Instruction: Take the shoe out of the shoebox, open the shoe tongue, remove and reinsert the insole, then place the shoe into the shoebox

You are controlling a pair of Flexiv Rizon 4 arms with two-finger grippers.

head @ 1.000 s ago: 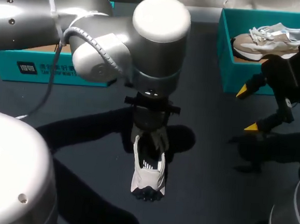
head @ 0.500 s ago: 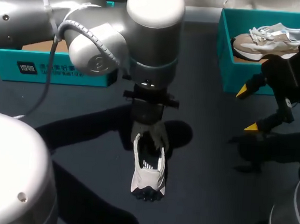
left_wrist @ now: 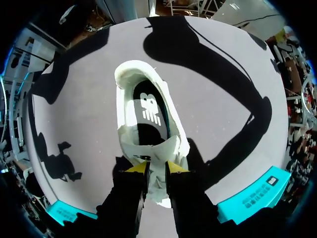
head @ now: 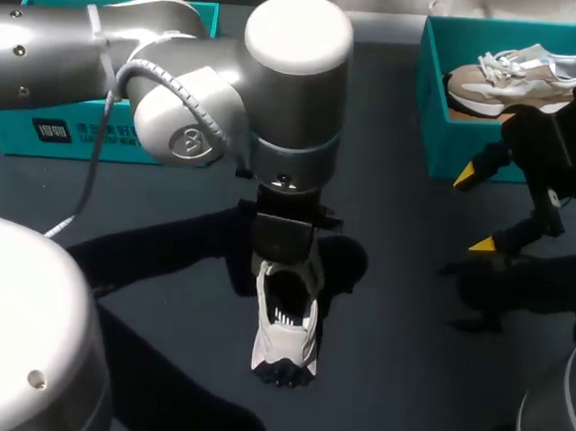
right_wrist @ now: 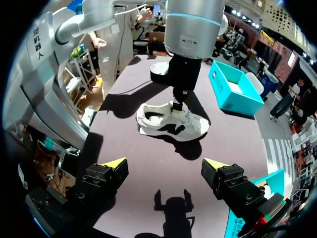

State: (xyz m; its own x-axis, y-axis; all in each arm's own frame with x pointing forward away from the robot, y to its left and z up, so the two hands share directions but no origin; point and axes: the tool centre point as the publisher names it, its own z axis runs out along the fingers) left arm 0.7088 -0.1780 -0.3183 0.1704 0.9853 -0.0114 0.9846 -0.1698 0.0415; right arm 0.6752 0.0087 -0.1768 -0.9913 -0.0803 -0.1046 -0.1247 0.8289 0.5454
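In the lower middle of the head view, the white shoe (head: pixel 283 340) is lying on the desk (head: pixel 390 313), the left end effector (left_wrist: pixel 156 169) clenching its tongue (left_wrist: pixel 153 151). Nothing is bracing the shoe, so a pull is probably risking dragging or tipping it; the right end effector (head: pixel 475 210) is hanging released, well apart.

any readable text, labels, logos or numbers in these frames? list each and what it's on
Front wall of the teal box: a dark patch and a line of white print, too blurred to read.
On the insole of the shoe on the table: a white logo mark, no readable words.
On the second shoe in the shoebox: no legible print.
On the white robot column: vertical Chinese characters, including "机器人" (robot).
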